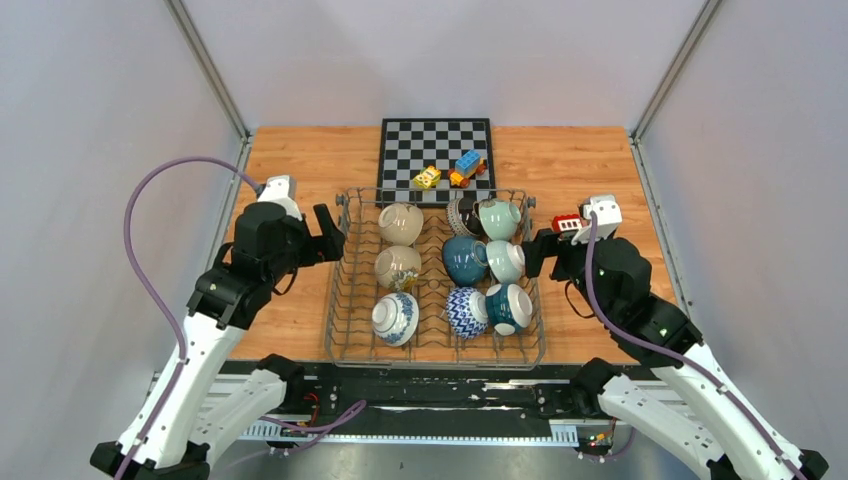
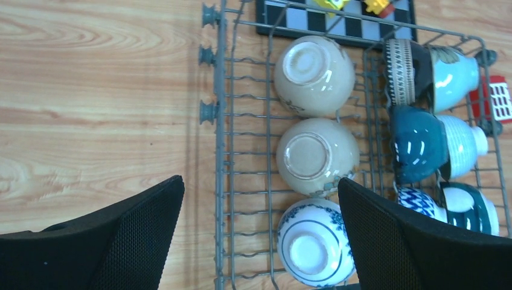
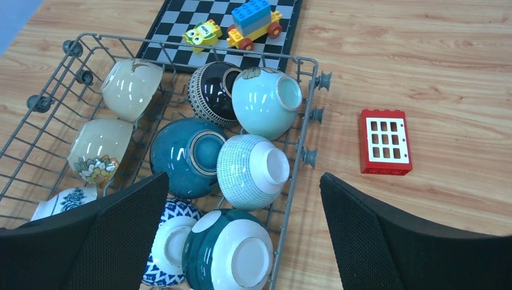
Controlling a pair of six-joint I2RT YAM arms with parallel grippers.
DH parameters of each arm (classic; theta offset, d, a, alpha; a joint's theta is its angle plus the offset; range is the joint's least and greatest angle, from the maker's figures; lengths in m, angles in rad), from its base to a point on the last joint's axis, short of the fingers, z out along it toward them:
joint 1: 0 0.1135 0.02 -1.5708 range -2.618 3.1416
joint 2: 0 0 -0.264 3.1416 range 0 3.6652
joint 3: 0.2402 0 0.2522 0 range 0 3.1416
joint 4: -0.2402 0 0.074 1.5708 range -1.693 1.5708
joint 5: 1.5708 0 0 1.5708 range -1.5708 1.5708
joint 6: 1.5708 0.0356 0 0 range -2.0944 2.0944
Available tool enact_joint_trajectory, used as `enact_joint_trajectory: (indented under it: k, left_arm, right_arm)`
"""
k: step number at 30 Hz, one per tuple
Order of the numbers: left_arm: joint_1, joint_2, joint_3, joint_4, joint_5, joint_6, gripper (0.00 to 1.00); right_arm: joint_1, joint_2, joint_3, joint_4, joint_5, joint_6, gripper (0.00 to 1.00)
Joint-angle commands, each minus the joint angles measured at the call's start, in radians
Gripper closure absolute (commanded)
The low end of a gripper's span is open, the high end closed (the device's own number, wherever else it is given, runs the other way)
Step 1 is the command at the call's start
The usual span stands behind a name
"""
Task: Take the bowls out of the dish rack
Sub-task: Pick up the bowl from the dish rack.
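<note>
Left gripper [image 1: 325,236] and right gripper [image 1: 537,252] are hanging released, flanking the dish rack [image 1: 338,300]; bowls [image 1: 465,260] are sitting between them inside it. Probably best pinching rim of cream bowl [image 1: 400,224] nearest left gripper, lifting straight up.

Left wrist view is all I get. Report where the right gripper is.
Observer: The right gripper hangs open over the dish rack's right rim, holding nothing.
Operator: Say which way the mint bowl faces.
Observer: It lies on its side, mouth away from that right rim.
Operator: Name the toys on the chessboard.
Observer: A blue toy truck and a yellow block.
</note>
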Motion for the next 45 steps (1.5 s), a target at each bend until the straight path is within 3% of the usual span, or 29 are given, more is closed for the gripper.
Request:
enact_joint_trajectory:
  k: [1, 10, 12, 14, 17, 23, 31, 39, 45]
  left_arm:
    - [-0.003, -0.062, -0.020, 0.084, 0.137, 0.074, 0.00]
    - [-0.018, -0.067, -0.051, 0.143, 0.308, 0.065, 0.00]
    - [-0.087, -0.045, -0.054, 0.133, 0.257, 0.042, 0.00]
    - [-0.243, -0.027, -0.056, 0.129, 0.156, 0.011, 0.00]
    - [-0.389, -0.012, -0.058, 0.140, 0.037, -0.047, 0.00]
    - [-0.436, -0.025, -0.120, 0.214, 0.131, -0.191, 0.00]
    - [-0.712, 0.059, -0.248, 0.416, 0.062, -0.433, 0.01]
    - [-0.730, 0.040, -0.400, 0.588, -0.063, -0.614, 0.04]
    - [-0.731, -0.084, -0.413, 0.441, -0.202, -0.607, 0.02]
  right_arm:
    - [0.009, -0.001, 0.017, -0.013, -0.070, -0.026, 0.01]
    - [0.009, -0.032, -0.001, 0.020, -0.127, -0.013, 0.01]
    - [0.006, 0.021, 0.029, -0.048, -0.044, 0.018, 0.00]
    - [-0.022, 0.077, 0.067, -0.121, 0.005, 0.062, 0.00]
    - [-0.123, 0.096, 0.060, -0.144, -0.107, 0.129, 0.01]
    - [-0.205, 0.023, 0.003, -0.170, -0.212, 0.174, 0.04]
    - [-0.209, -0.192, -0.144, -0.199, -0.295, 0.214, 0.08]
    - [-0.209, -0.333, -0.256, -0.160, -0.490, 0.289, 0.10]
    - [-0.208, -0.407, -0.300, -0.125, -0.537, 0.306, 0.12]
